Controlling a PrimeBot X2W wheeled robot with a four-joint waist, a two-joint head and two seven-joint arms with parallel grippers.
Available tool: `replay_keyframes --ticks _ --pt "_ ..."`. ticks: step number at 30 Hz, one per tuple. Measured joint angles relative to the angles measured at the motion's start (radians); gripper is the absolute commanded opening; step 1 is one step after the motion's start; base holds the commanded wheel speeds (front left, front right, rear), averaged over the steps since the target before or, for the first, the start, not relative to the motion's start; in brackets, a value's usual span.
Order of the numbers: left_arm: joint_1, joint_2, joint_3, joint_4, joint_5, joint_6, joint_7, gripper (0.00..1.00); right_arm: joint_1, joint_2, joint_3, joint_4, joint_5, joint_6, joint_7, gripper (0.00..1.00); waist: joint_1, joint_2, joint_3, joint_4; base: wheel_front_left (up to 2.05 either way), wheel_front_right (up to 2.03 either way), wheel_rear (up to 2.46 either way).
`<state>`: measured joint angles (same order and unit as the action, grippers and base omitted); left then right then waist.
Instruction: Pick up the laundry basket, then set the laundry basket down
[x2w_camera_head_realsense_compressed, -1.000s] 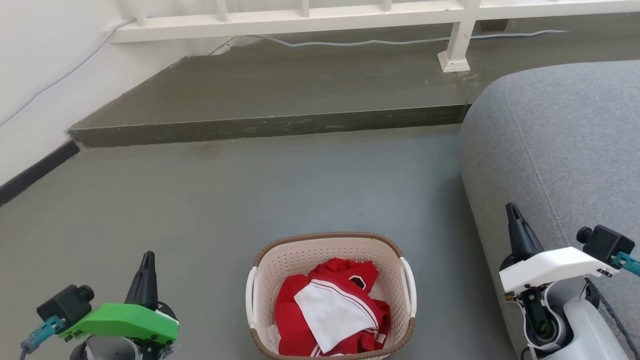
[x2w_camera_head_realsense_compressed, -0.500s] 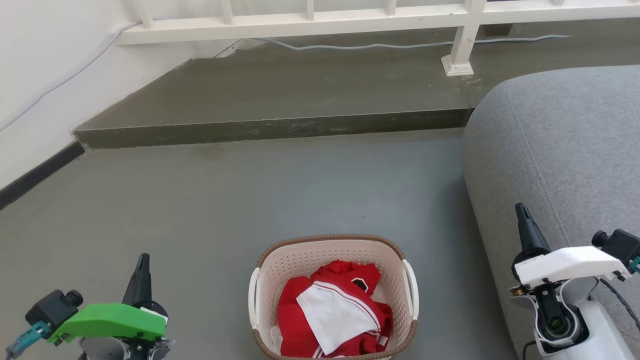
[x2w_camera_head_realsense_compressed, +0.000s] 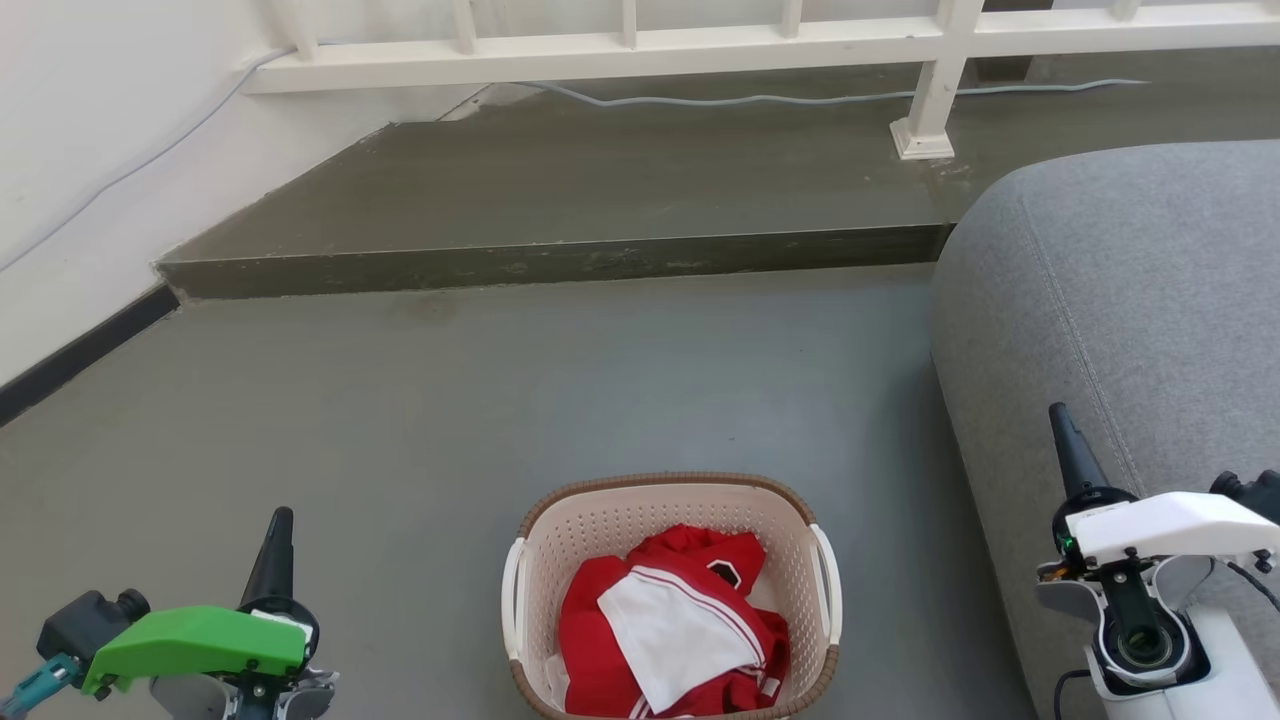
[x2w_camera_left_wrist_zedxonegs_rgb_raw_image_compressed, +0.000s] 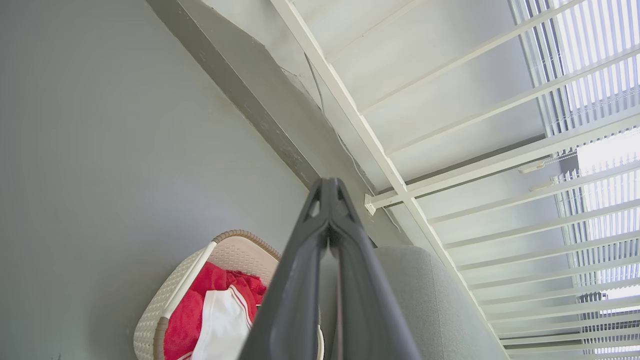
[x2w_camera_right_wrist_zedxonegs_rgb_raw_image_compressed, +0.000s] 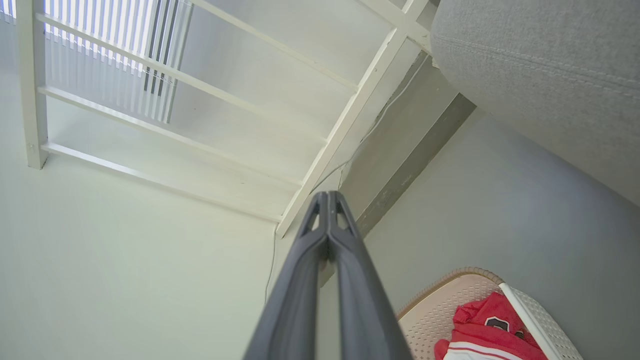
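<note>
The laundry basket (x2w_camera_head_realsense_compressed: 665, 481) is seen standing on the grey floor (x2w_camera_head_realsense_compressed: 600, 380) at the lower centre of the head view, with a red and white garment (x2w_camera_head_realsense_compressed: 670, 630) lying in it. The left gripper (x2w_camera_head_realsense_compressed: 281, 520) is held at the basket's left, well apart from it, with its fingers pressed together and pointed up that view. The right gripper (x2w_camera_head_realsense_compressed: 1058, 415) is held likewise at the basket's right, before the grey sofa (x2w_camera_head_realsense_compressed: 1120, 300), its fingers also closed upon nothing.
</note>
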<state>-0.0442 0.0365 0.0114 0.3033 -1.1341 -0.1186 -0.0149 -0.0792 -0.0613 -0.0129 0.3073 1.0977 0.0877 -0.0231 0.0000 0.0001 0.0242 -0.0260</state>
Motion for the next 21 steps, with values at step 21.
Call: replay_keyframes --ticks 21 --pt "-0.002 0.0 0.039 -0.015 -0.238 -0.001 0.067 0.0 0.0 0.011 -0.064 -0.01 0.258 0.017 0.069 0.0 0.0 0.0 -0.012 0.014 0.0 0.0 0.0"
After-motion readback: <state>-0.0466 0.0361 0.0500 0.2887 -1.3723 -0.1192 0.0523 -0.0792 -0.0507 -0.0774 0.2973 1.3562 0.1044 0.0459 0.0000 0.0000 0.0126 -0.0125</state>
